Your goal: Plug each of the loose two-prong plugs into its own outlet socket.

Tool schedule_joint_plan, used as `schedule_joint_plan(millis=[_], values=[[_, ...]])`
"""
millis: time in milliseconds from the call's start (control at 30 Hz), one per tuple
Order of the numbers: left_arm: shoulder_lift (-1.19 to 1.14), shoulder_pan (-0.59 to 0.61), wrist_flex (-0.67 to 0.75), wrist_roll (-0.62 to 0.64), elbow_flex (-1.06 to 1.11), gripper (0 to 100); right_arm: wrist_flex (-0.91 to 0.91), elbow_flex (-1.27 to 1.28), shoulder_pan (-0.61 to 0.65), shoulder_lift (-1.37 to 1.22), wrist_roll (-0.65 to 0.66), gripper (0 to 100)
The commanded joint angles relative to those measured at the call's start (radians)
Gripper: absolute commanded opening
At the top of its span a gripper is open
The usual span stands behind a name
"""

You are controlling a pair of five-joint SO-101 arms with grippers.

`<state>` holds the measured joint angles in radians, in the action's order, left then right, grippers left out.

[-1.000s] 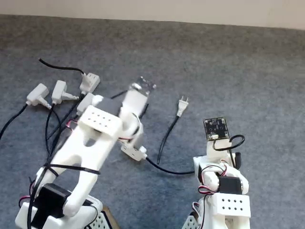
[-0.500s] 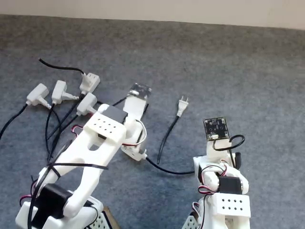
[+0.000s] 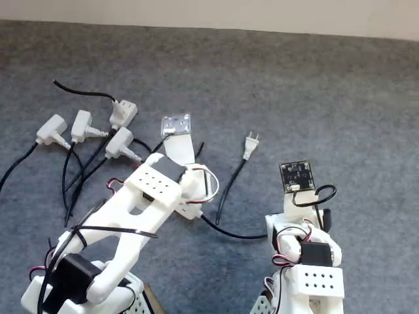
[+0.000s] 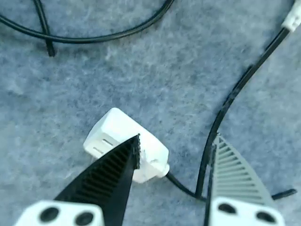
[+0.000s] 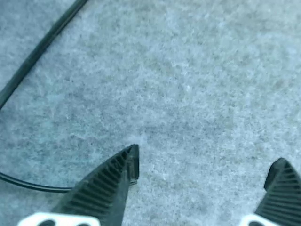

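Grey carpet (image 3: 314, 85) bears one outlet socket (image 4: 117, 141) under the spread left hand (image 4: 176, 140); right hand (image 5: 207, 155) also spread.

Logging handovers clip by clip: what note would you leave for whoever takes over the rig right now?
Left gripper: open, above the lone white socket, not gripping it.
Right gripper: open over bare carpet.
Loose plug: unplugged, on the carpet ahead of the right arm.
A cluster of four white sockets lies at far left with cables attached; whether they are fully seated is unclear.
Left to do: put the loose plug into the lone socket.
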<state>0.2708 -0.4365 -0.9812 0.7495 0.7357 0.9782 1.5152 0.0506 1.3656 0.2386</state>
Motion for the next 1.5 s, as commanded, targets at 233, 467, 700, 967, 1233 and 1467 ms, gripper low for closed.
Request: schedule_joint_plan(millis=[233, 467, 700, 967, 1233, 1467], values=[[0.041, 0.173, -0.180, 0.071, -0.084, 25, -0.018, -0.002, -0.010, 0.010, -0.006, 40.0], [0.031, 0.208, -0.258, 0.077, -0.105, 25, -0.019, -0.002, -0.010, 0.010, -0.006, 40.0], [0.030, 0.074, -0.155, 0.080, -0.044, 25, -0.019, -0.002, -0.010, 0.010, -0.006, 40.0], [0.030, 0.053, 0.046, 0.081, 0.127, 24, -0.019, -0.002, -0.010, 0.010, -0.006, 40.0], [0.030, 0.053, 0.149, 0.081, 0.217, 24, -0.019, -0.002, -0.010, 0.010, -0.006, 40.0], [0.031, 0.059, 0.167, 0.069, 0.217, 24, -0.019, -0.002, -0.010, 0.010, -0.006, 40.0]])
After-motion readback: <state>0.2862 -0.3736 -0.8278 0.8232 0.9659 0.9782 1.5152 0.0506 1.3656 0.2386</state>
